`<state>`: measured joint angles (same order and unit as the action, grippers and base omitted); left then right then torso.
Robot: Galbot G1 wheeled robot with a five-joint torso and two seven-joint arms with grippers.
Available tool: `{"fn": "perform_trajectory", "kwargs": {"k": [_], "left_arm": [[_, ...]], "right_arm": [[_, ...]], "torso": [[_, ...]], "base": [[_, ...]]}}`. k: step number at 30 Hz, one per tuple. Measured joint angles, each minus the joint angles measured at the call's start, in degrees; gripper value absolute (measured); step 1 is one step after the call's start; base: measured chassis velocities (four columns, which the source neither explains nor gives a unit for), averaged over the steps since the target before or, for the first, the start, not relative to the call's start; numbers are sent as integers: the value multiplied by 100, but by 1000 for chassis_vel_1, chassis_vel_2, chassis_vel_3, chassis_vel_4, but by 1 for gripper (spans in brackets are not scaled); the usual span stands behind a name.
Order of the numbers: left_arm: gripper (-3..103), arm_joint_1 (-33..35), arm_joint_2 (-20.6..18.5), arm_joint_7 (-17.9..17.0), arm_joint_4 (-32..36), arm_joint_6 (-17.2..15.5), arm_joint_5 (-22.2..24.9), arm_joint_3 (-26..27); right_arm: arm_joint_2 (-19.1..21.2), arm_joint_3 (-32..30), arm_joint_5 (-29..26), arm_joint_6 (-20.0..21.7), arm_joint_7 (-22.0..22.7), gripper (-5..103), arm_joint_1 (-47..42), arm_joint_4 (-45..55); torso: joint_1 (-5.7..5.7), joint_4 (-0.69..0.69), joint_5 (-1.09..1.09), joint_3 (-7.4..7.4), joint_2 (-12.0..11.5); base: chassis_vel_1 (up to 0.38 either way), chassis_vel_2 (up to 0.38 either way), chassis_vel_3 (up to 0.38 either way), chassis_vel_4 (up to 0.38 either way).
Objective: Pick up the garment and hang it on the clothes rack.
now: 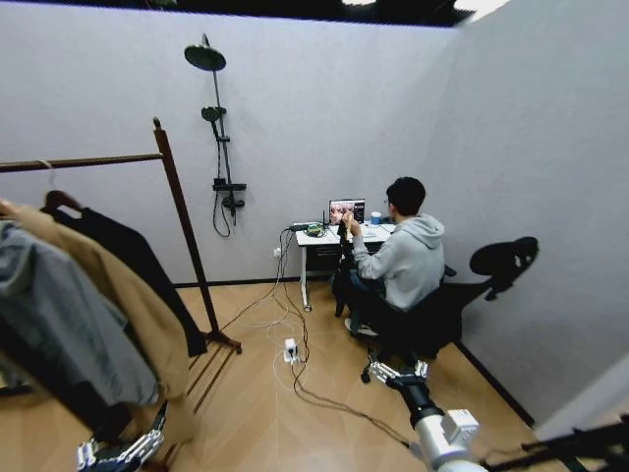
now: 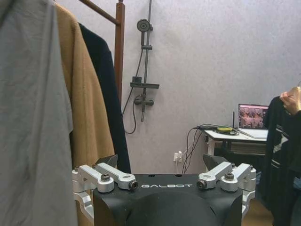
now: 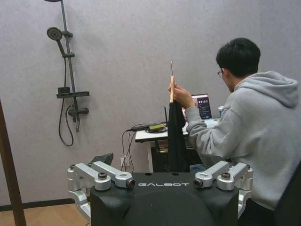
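Beside the white bench (image 1: 329, 239) at the far wall, a seated person's hand (image 3: 178, 92) holds up the black long-sleeved garment (image 3: 177, 136) on its light wooden hanger (image 3: 171, 89), well apart from both arms. On the robot's left stands the tall reddish-brown wooden clothes rack (image 1: 183, 218), its rail carrying a grey top (image 1: 59, 315), a tan coat (image 1: 133, 305) and a dark coat (image 1: 138, 261). Low beside those clothes, the left tool (image 2: 164, 181) spreads wide, empty. At about desk height, the right tool (image 3: 160, 180) is likewise wide and empty.
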<state>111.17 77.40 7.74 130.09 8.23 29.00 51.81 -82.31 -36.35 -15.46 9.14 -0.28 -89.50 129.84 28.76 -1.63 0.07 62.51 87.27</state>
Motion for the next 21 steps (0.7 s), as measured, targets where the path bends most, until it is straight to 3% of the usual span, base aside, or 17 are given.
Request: {"fn": "perform_trajectory", "kwargs": {"k": [2, 4, 5, 8, 9, 10, 12, 13, 16, 18, 20, 21], "left_arm": [[100, 0, -1, -1, -1, 0, 0, 0], [100, 0, 0, 0, -1, 0, 0, 0], [100, 0, 0, 0, 0, 0, 0, 0], [100, 0, -1, -2, -1, 0, 0, 0], [100, 0, -1, -2, -1, 0, 0, 0], [100, 0, 0, 0, 0, 0, 0, 0], [100, 0, 0, -2, 0, 0, 0, 0], [100, 0, -1, -2, -1, 0, 0, 0], [100, 0, 0, 0, 0, 0, 0, 0], [100, 0, -1, -1, -1, 0, 0, 0], [100, -1, -1, -2, -1, 0, 0, 0], [100, -1, -1, 3, 0, 0, 0, 0]], "right_arm": [[2, -21, -2, -9, 5, 100, 6, -9], [2, -27, -2, -11, 5, 100, 7, -13], [6, -40, -3, -15, 7, 100, 13, -24], [8, -52, -7, -32, 9, 100, 19, -31], [8, -52, -7, -32, 9, 100, 19, -31], [10, -61, 2, -64, 9, 100, 31, -55], [11, -68, 15, -79, 9, 100, 37, -66], [11, -80, 23, -88, 11, 100, 37, -68], [16, -109, 67, -92, 43, 100, 41, -69], [38, -115, 100, -77, 158, 100, 129, -69], [54, -128, 118, -65, 203, 100, 208, -70], [102, -145, 178, -51, 317, 100, 404, -94]], "torso": [[2, -4, -15, 0, -1], [0, -3, -11, -1, 0], [1, 0, 2, 0, 0], [1, -4, -14, 0, 0], [1, -4, -14, 0, 0], [-1, -1, 1, 0, 0], [3, 0, -1, 2, -2], [3, -2, -15, 0, -1], [0, 0, 0, 0, 0], [5, -4, -15, 1, -2], [5, -5, -14, 1, -2], [7, -2, -2, 2, -3]], "base": [[-377, 360, 367, -361], [-381, 360, 379, -355], [-320, 380, 326, -368], [-333, 377, 347, -354], [-359, 369, 359, -360], [-364, 369, 341, -374], [-348, 364, 341, -326], [-348, 338, 343, -326], [-351, 348, 360, -377], [-364, 316, 311, -316], [-251, 221, 292, -288], [-126, 261, 150, -244]]}}
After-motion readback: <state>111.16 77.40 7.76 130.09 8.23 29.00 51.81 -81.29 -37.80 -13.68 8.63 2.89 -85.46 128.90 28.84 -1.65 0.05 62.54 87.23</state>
